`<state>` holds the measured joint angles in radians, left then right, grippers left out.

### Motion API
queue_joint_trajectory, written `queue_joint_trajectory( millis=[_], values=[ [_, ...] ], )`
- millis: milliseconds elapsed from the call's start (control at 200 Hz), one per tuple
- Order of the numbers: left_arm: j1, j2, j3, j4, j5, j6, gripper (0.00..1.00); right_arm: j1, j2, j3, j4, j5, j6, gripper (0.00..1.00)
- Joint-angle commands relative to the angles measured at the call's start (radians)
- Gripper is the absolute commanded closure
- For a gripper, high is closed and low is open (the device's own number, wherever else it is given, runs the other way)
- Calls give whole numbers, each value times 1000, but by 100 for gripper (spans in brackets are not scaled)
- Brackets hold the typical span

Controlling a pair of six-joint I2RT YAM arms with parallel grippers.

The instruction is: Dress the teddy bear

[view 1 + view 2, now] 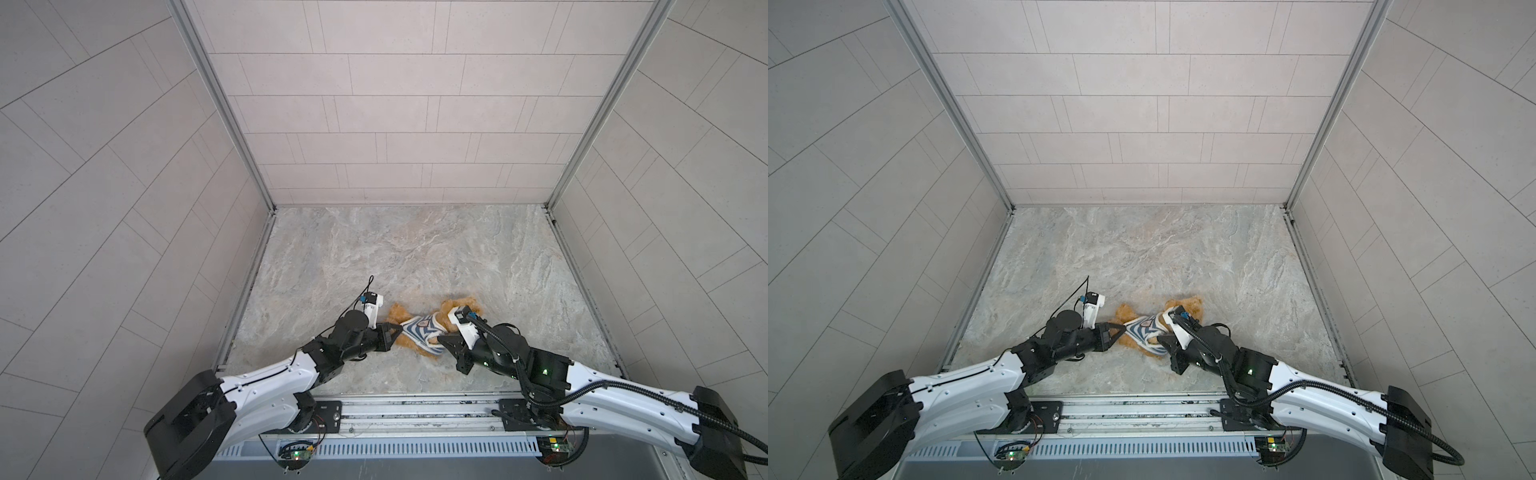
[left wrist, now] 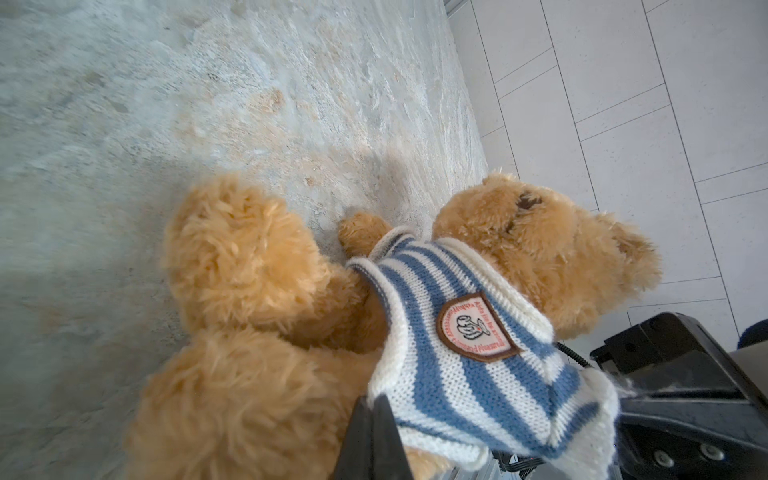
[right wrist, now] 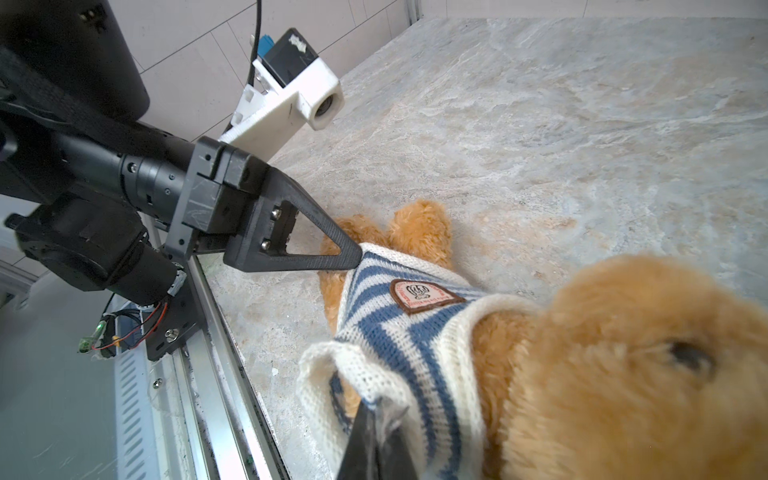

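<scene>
Teddy bear (image 2: 249, 270) lies on bench (image 1: 374, 249) btwn left fingers (image 3: 332, 254) and right fingers (image 3: 370, 440), both clamped on edges of its striped shirt (image 2: 449, 374); looks light, soft, squashy, knit stretchy, so hold hem, not fur.

Soft, even light fills both top views; shadows are faint. The tiled walls (image 1: 104, 187) bow toward the left and right frame edges. In the right wrist view the teddy bear (image 3: 623, 374) blurs nearest the lens; in the left wrist view the counter (image 2: 83, 208) looks smeared.
</scene>
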<state>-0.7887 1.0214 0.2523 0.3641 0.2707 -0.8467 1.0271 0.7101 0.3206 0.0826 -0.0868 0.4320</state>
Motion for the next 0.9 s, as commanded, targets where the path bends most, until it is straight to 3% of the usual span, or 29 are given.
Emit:
queue_joint_trajectory(
  millis=[0, 280, 446, 586, 706, 891],
  values=[
    [26, 1, -1, -134, -65, 62, 100, 1, -24, 9, 116, -51, 23, 100],
    [-85, -2, 85, -125, -38, 104, 100, 25, 134, 18, 307, -77, 60, 100],
    [-74, 12, 90, -144, -54, 92, 100, 30, 171, 16, 371, -83, 74, 100],
    [-64, 19, 73, -107, -26, 79, 100, 34, 144, 49, 171, 19, 46, 100],
    [-64, 24, 68, -84, -12, 65, 100, 39, 128, 77, 19, 93, 33, 82],
    [-66, 50, 59, -35, 1, 42, 100, 113, 95, 134, -104, 196, -39, 69]
  ],
)
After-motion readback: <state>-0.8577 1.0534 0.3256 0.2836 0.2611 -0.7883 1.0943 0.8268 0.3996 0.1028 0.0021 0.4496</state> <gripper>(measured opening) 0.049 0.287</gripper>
